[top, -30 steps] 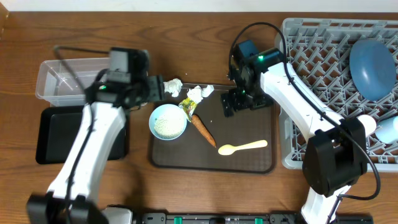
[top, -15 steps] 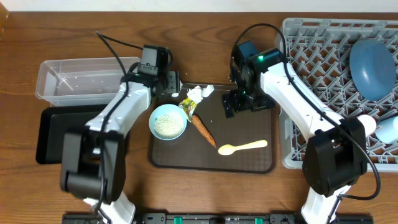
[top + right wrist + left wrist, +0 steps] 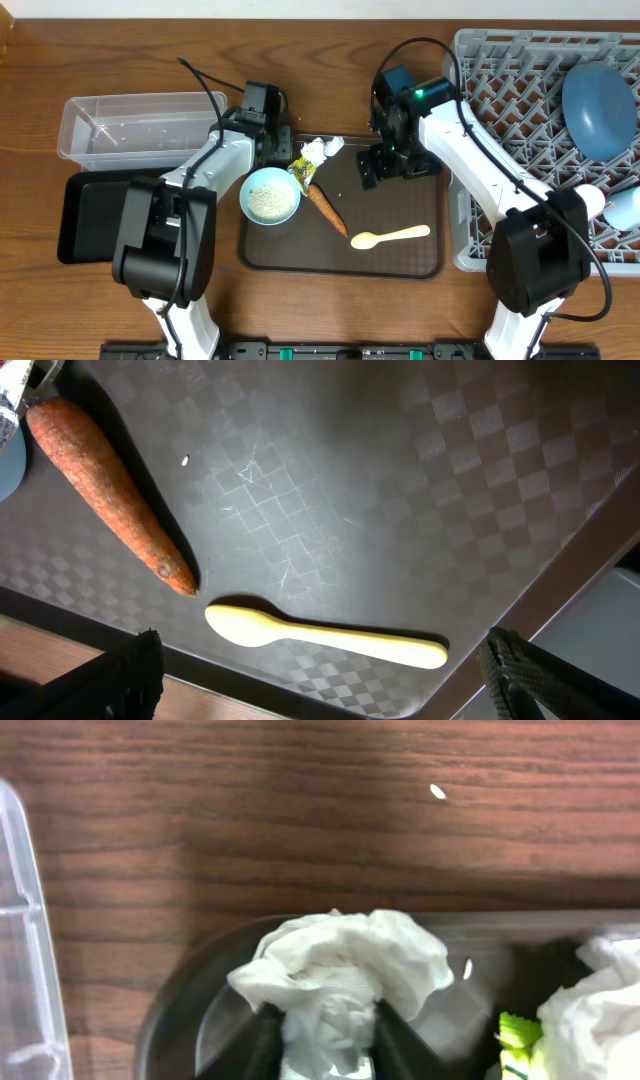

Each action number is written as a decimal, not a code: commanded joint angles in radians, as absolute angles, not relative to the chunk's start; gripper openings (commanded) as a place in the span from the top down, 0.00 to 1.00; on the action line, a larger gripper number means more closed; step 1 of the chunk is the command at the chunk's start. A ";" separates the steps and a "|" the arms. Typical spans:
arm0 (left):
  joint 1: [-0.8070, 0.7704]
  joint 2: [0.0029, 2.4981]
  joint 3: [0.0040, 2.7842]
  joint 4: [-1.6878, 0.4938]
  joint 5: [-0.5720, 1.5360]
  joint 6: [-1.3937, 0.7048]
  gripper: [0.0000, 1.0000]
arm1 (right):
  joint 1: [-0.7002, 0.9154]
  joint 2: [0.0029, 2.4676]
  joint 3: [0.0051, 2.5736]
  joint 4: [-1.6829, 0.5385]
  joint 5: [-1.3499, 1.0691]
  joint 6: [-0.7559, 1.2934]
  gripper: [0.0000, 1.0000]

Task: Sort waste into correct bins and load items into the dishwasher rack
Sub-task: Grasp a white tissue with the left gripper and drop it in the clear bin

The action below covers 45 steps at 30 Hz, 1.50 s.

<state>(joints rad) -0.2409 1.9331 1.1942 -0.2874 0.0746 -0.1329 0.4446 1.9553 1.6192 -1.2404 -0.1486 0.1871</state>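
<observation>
My left gripper (image 3: 283, 140) (image 3: 328, 1025) is at the back left corner of the brown serving tray (image 3: 400, 265), its fingers pinching a crumpled white tissue wad (image 3: 340, 960) from both sides. A second tissue wad (image 3: 322, 150) (image 3: 600, 1010) and the yellow-green wrapper (image 3: 300, 172) (image 3: 515, 1035) lie just to its right. The orange carrot piece (image 3: 327, 207) (image 3: 105, 490) lies mid-tray beside the light blue bowl (image 3: 270, 195), which holds rice. My right gripper (image 3: 385, 165) (image 3: 325, 670) is wide open and empty, above the pale yellow spoon (image 3: 390, 236) (image 3: 320, 638).
The clear tub (image 3: 130, 125) and black tray (image 3: 80, 215) sit to the left. The grey rack (image 3: 500, 80) on the right holds the dark blue plate (image 3: 598, 108) and light blue cup (image 3: 625, 208). Loose rice grains lie on the table (image 3: 437, 791) and tray (image 3: 185, 460).
My left arm has swung right from near the clear tub to the tray corner and its fingers now enclose the tissue wad. The right arm has not moved.
</observation>
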 commanded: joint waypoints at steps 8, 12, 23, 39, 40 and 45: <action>-0.230 1.816 1.216 -0.311 0.054 -0.128 0.78 | 0.452 1.966 1.617 -1.242 -0.146 0.205 0.01; -0.183 1.684 1.217 -0.302 0.004 -0.128 0.78 | 0.452 1.966 1.617 -1.242 -0.146 0.205 0.01; 0.075 1.583 1.215 -0.289 -0.014 -0.136 0.72 | 0.452 1.966 1.617 -1.243 -0.146 0.205 0.01; 0.046 1.607 1.215 -0.351 0.358 -0.151 0.43 | 0.442 1.956 1.617 -1.257 -0.113 0.275 0.01; 0.024 1.607 1.215 -0.369 0.350 -0.150 0.43 | 0.435 1.949 1.617 -1.256 -0.097 0.293 0.01; -0.083 1.610 1.215 -0.460 0.343 -0.150 0.41 | 0.390 1.866 1.617 -1.250 -0.093 0.298 0.01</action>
